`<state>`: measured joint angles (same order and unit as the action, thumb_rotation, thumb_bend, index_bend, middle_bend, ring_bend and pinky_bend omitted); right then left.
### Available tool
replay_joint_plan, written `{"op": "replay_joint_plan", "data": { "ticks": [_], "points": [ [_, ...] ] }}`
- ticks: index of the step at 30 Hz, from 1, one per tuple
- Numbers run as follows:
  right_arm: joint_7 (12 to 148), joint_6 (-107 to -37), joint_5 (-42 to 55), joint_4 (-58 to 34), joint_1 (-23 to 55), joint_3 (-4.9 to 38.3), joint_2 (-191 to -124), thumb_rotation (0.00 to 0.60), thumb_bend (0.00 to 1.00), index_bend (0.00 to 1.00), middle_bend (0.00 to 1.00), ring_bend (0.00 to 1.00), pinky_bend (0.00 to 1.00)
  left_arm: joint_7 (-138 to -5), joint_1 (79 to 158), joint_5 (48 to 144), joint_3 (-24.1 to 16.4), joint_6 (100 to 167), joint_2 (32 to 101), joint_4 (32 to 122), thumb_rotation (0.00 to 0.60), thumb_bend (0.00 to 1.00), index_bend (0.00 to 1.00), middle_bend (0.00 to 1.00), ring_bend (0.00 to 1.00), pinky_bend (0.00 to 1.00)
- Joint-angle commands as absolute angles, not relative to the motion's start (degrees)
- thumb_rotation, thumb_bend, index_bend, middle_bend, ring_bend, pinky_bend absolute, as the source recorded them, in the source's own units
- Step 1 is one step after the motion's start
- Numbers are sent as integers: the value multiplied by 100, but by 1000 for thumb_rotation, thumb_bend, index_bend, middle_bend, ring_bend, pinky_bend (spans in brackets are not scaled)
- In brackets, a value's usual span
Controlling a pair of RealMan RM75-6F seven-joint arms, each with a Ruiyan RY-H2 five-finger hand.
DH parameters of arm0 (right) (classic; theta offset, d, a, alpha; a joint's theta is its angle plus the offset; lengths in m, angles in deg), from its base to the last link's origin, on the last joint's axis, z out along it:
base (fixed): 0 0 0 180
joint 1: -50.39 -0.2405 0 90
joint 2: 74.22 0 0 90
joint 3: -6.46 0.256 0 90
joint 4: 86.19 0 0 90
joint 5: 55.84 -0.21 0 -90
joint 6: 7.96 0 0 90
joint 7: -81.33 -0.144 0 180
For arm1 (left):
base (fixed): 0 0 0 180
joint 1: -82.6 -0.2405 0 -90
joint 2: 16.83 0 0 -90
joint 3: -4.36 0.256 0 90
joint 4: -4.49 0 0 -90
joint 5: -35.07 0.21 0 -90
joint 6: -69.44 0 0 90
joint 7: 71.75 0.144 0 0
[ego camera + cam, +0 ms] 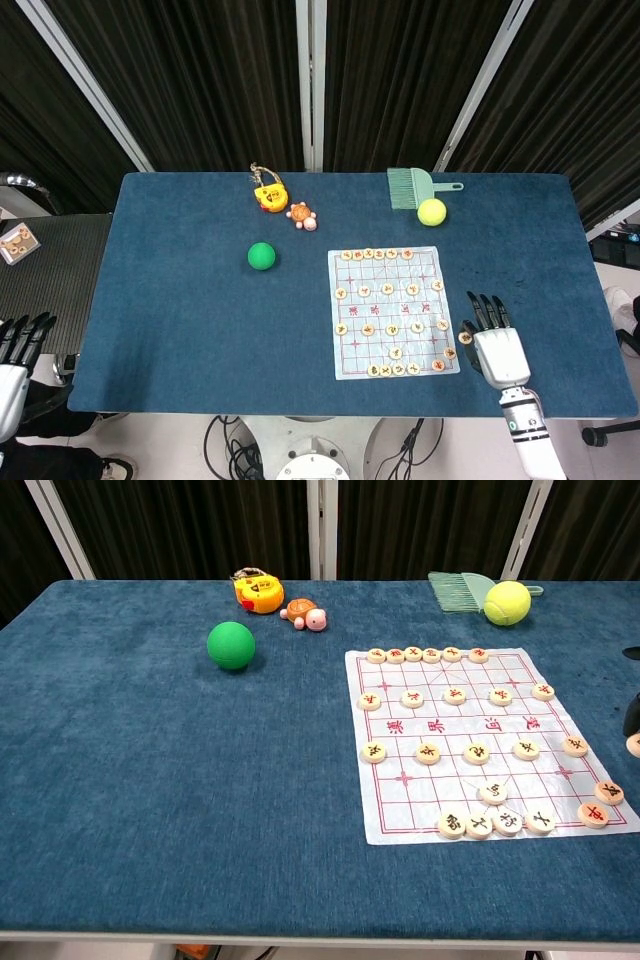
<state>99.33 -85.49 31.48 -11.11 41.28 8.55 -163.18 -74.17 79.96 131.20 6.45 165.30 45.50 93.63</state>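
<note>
Black curtains with pale struts hang behind a table (180, 330) covered in blue cloth. On its right half lies a white board sheet (392, 311) with a red grid, and round wooden pieces sit on it in rows.

To the right of the sheet, the right hand (494, 343) hovers over bare blue cloth, palm down, fingers (486, 308) stretched toward the far edge. At its thumb side, just off the sheet's right edge, one piece (465, 338) shows pale against the dark thumb. It seems pinched there, though the head view is too small to be sure. The chest view shows only a dark fingertip and a sliver of that piece (634, 744) at the right border of the frame.

Nearest on the sheet are two pieces at its near right corner (594, 814) and (609, 793), and a row of four along its near edge (496, 823).

The left hand (18, 352) hangs off the table's left end, low beside the near corner, fingers apart and grasping nothing. The chest view does not show it.

A green ball (261, 256) rests left of the sheet, well apart from it. Near the far edge are a yellow toy (268, 194) and a small turtle (301, 215), close together. Further right, a green brush (412, 187) lies there with a yellow ball (432, 211) touching its near side.
</note>
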Motion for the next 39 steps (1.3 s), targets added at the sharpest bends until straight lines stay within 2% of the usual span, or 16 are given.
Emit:
{"op": "replay_joint_plan", "data": {
  "ticks": [1,18,39],
  "points": [
    [9843,-8504,3127,-1266,4123,808,-16362,600,327,568,0,0,0,-7390,8016,13108,639,16494,4549,9383,600,128,73,47,0,0],
    [9934,-8366,3103,-1532,3956,798,-16617,600,327,509,0,0,0,-7302,8037,13070,637,16430,4521,9456,600,128,73,47,0,0],
    [10097,-8175,2982,-1367,3820,771,-16651,600,313,374,0,0,0,-7408,8049,13045,624,16427,4544,9378,600,128,72,47,0,0]
  ]
}}
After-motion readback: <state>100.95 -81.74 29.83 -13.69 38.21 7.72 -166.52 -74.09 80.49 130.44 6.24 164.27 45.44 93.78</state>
